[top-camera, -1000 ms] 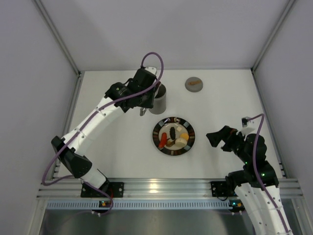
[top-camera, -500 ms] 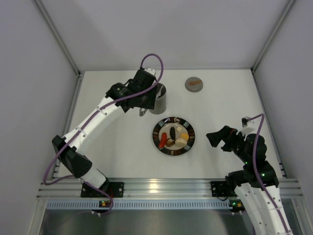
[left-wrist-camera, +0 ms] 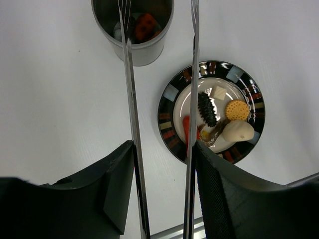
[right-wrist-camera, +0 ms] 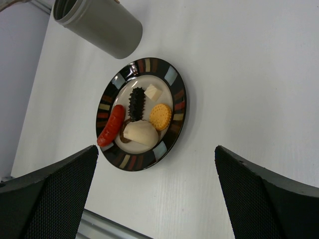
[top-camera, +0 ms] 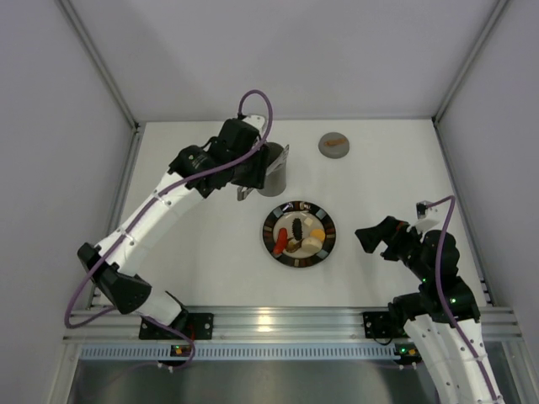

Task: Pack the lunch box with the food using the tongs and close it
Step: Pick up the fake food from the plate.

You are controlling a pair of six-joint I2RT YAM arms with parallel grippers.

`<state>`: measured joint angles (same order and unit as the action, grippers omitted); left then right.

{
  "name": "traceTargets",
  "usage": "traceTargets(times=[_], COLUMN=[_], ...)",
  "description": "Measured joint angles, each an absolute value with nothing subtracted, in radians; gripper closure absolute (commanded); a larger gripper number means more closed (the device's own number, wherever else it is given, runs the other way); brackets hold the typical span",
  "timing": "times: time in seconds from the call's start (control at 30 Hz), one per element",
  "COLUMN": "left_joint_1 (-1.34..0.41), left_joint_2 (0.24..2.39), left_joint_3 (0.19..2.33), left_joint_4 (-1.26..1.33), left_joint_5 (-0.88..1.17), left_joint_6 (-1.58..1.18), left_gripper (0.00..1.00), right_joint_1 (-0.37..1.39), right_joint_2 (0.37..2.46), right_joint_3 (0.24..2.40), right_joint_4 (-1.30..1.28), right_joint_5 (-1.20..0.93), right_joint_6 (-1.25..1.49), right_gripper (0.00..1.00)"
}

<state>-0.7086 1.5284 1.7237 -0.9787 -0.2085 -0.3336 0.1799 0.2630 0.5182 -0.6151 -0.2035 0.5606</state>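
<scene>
Left claw (left-wrist-camera: 163,149) pinches the tongs (left-wrist-camera: 131,99), one arm over the lunch box (left-wrist-camera: 142,55) just beside the plate (left-wrist-camera: 167,99); an orange food piece (left-wrist-camera: 145,26) lies inside. Right claw (right-wrist-camera: 155,152) spread wide, near the plate.

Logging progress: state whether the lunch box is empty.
Not empty: an orange piece lies inside the lunch box, seen through its open mouth. How full, cannot tell.

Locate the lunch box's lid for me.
In the top view, the lid lies flat at the far side of the table, to the right of the lunch box and beyond the plate, touching neither.
</scene>
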Motion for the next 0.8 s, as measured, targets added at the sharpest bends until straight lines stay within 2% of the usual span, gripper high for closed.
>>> traceTargets(times=[0.23,0.5,0.8], left_joint_1=[-0.723,-0.838,-0.936], left_joint_2=[1.375,1.224,1.165], left_joint_3=[1.644,1.372,1.142], left_joint_4=[-0.984,-1.006,-1.009], left_joint_5=[-0.141,-0.116,-0.113], left_joint_6=[-0.336,-0.374,-0.452], left_gripper=[0.45,0.45,0.45], right_joint_1=[0.180,0.180,0.180], right_joint_2=[0.263,0.263,0.263], right_joint_3=[0.518,0.504,0.499], right_joint_4=[-0.615,-0.611,-0.610], right_joint_5=[-0.204,-0.206,-0.207], right_joint_6=[0.561,0.570,0.573], right_gripper=[0.01,0.01,0.01])
